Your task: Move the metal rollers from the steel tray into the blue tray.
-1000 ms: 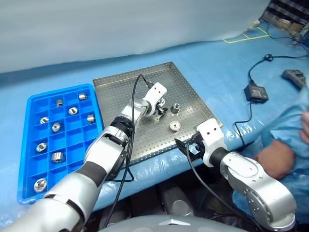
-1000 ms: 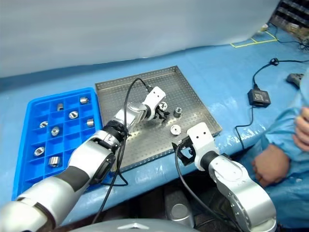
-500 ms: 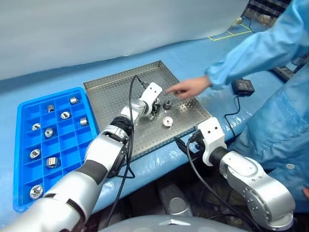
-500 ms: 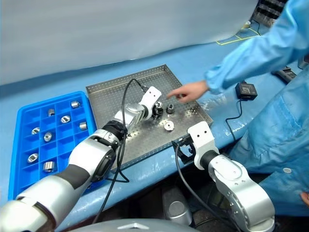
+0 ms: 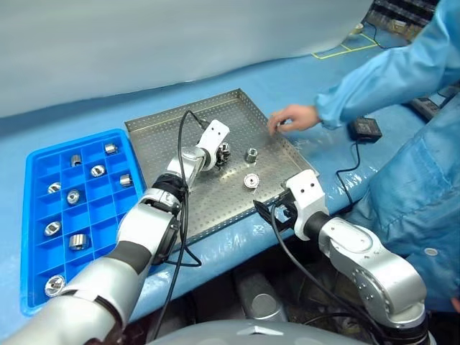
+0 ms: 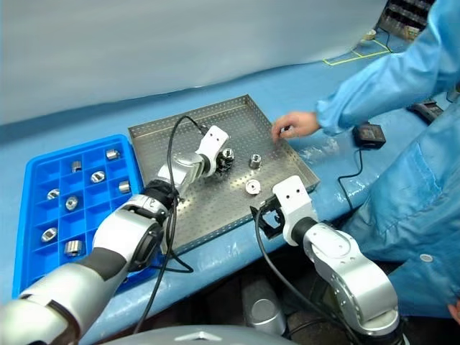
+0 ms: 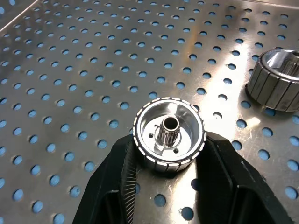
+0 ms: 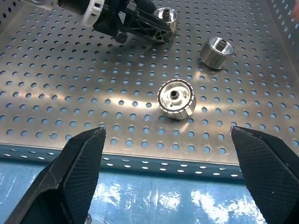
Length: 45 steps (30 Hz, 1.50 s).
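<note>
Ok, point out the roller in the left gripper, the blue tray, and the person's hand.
roller (image 7: 169, 134), left wrist view, its hub face.
blue tray (image 5: 33, 159), left eye view, its far left rim.
person's hand (image 6: 295, 124), right eye view, its back.

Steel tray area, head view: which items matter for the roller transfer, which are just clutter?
Job:
- metal rollers; one is in the left gripper
- steel tray
- blue tray, with rollers already in compartments
- right gripper, open, near the tray's edge

Lying about:
- black adapter with cable
- person's hand over the tray's far corner
</note>
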Available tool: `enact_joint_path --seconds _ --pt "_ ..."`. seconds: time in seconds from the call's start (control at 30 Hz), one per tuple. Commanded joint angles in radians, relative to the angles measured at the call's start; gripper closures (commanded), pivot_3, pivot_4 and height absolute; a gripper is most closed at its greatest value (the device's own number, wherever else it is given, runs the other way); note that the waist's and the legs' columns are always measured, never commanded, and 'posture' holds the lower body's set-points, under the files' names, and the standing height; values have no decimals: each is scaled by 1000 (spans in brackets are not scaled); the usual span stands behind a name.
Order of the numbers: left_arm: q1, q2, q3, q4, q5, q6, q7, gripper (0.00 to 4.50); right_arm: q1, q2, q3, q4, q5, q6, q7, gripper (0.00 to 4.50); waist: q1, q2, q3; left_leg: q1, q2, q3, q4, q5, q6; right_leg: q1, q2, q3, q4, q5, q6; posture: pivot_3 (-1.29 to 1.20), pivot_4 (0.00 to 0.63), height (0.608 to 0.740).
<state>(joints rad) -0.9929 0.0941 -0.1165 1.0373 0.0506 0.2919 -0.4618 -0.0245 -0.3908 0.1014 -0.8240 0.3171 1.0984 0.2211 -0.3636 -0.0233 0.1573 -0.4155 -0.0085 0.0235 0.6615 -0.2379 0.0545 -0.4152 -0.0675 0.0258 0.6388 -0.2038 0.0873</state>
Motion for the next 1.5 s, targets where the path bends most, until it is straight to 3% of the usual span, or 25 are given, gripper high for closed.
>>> enact_joint_path --seconds 0.03,0.17,0.27,0.57,0.67,0.87,1.3,1.5 --pt "81 59 8 -340 -61 129 -119 2563 -26 -2 4 2 0 -39 14 0 5 0 0 0 0 0 0 0 0 0 0 1 0 0 0 -350 150 740" --pt "285 179 3 -868 -162 388 -240 2563 -64 1 25 44 16 -74 53 0 20 2 2 0 0 0 -2 0 0 -2 0 3 2 2 -6 -299 150 740" --pt "412 256 47 -1166 -235 537 -243 2563 -101 14 37 95 42 -104 102 0 47 3 2 0 1 -1 -2 -1 -1 -3 1 4 4 2 -8 -234 150 740" --pt "719 326 280 -1654 -236 804 -6 2563 -212 30 103 227 65 -179 206 0 207 3 3 1 1 -1 1 -1 -1 -1 1 2 3 1 -10 -59 150 740" --pt "816 330 343 -1697 -223 835 58 2563 -238 29 123 261 60 -194 221 0 262 3 3 1 1 -2 1 -1 -2 -2 0 -1 3 0 -11 -35 150 740" --pt "874 330 342 -1696 -246 822 85 2563 -260 26 133 284 57 -208 236 0 345 2 3 1 0 -4 2 0 -2 -4 -5 -10 3 -4 -21 -19 150 740" --pt "777 276 296 -1482 -261 719 123 2563 -231 20 134 250 44 -192 215 0 348 2 3 1 -1 -5 1 0 -3 1 -8 -12 3 -5 -23 -65 150 740" --pt "778 269 281 -1463 -277 710 129 819 -223 5 128 229 43 -183 203 0 335 2 3 0 -1 -4 1 0 -2 0 -5 -12 3 -5 -23 -97 150 740"
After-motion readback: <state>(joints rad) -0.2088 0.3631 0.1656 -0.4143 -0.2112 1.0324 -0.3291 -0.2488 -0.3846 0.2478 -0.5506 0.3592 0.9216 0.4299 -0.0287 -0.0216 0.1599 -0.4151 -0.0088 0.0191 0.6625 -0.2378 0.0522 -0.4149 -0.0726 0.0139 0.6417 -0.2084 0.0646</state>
